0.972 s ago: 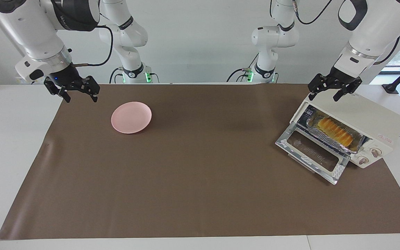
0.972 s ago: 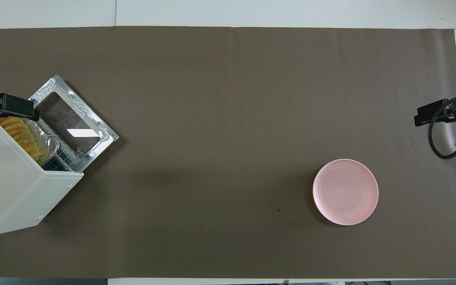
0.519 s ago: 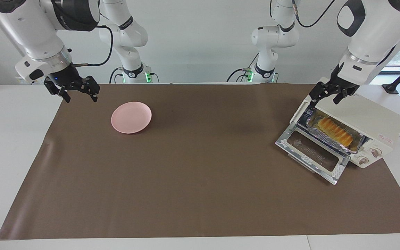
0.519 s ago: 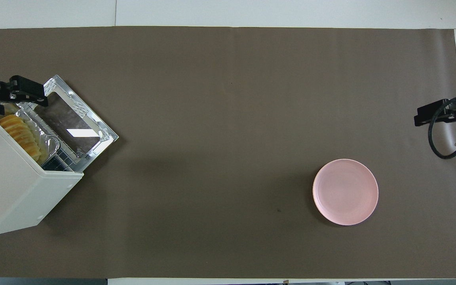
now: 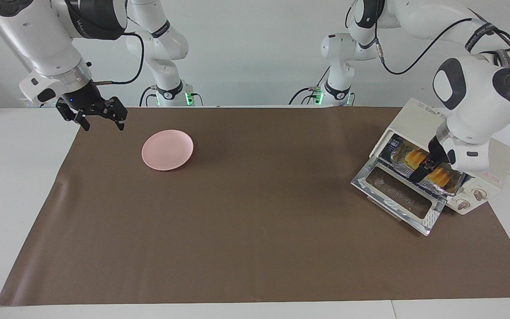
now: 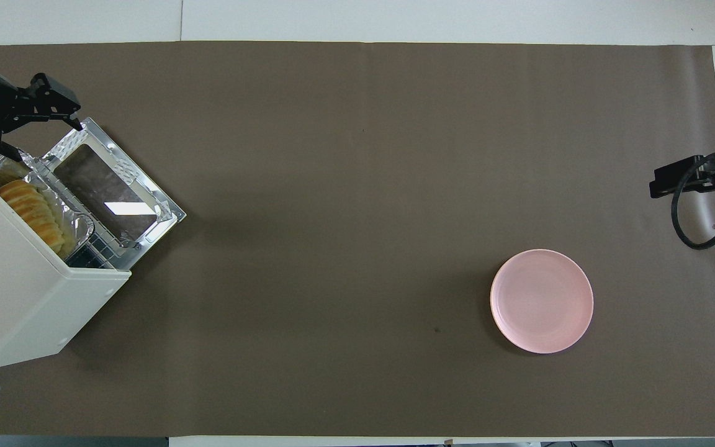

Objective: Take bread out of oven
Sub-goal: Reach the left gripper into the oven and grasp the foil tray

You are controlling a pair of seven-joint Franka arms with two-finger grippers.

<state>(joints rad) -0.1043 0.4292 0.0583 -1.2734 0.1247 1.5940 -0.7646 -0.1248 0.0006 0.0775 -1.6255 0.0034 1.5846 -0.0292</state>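
Bread point(image 5: 438, 176) sits in oven point(image 5: 481, 153) on brown mat point(image 5: 237, 221).

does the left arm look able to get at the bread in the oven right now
Probably yes. The oven door lies dropped open, the bread sits exposed on its foil tray at the mouth, and the left pincer hangs open right in front of it with nothing between.

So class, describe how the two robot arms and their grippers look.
Both arms are glossy white with rounded joints and dark bands. Black cables run along them. The left gripper and right gripper are black, two-fingered, each on a silver wrist ring.
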